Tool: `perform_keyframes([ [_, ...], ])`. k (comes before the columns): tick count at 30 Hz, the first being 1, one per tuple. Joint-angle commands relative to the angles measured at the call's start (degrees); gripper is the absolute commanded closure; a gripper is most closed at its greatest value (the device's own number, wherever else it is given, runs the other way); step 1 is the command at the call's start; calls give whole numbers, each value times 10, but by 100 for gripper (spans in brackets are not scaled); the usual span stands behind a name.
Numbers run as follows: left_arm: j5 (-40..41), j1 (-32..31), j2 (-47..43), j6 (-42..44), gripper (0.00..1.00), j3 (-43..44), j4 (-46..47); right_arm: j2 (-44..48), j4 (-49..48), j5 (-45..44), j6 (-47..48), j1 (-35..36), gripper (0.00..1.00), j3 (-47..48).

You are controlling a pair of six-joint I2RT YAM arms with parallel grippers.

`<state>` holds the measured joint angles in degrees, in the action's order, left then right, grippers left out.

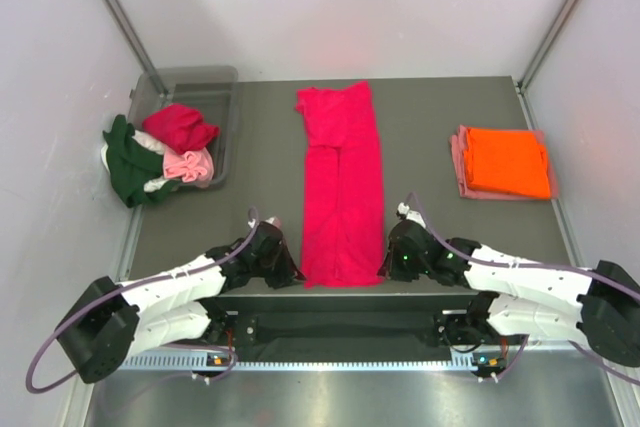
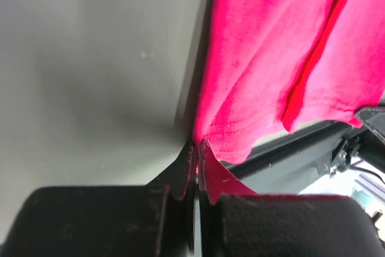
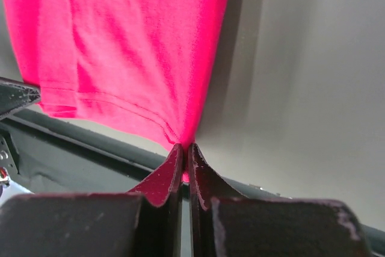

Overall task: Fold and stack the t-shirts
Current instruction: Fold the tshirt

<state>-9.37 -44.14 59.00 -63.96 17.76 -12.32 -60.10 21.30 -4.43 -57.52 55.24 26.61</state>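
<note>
At near edge of table (image 1: 430,117): left gripper (image 2: 197,148) clamped on hem corner of crimson t-shirt (image 1: 342,187), which lies as a long strip mid-table; right gripper (image 3: 185,148) clamped on opposite corner. Step: halving fold. Next, likely: release both corners at near edge.

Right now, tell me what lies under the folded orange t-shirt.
A salmon pink t-shirt peeks out beneath the orange t-shirt along its left edge. Anything below that is covered.

White walls (image 1: 340,7) on three sides; grey-green tabletop (image 1: 440,227); even, soft light.
</note>
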Motion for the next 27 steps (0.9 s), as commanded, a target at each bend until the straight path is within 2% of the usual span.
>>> perform_keyframes([
  [1,-14,-20,-16,-31,100,25,-31,30,30,4,13,-6,100,-4],
  [11,-24,-46,-11,-56,100,58,-22,66,71,-45,30,-13,100,19],
  [14,-16,-45,-4,-56,100,74,-18,55,74,-36,63,-39,100,46],
  [17,-1,-39,2,-51,100,97,-16,35,74,-14,103,-97,100,71],
  [21,-22,13,41,-10,100,140,-9,9,57,32,158,-164,100,116],
  [22,-45,47,52,-1,100,161,-3,-2,53,42,178,-177,100,126],
  [27,-80,130,163,53,100,250,6,-102,24,80,217,-239,100,208],
])
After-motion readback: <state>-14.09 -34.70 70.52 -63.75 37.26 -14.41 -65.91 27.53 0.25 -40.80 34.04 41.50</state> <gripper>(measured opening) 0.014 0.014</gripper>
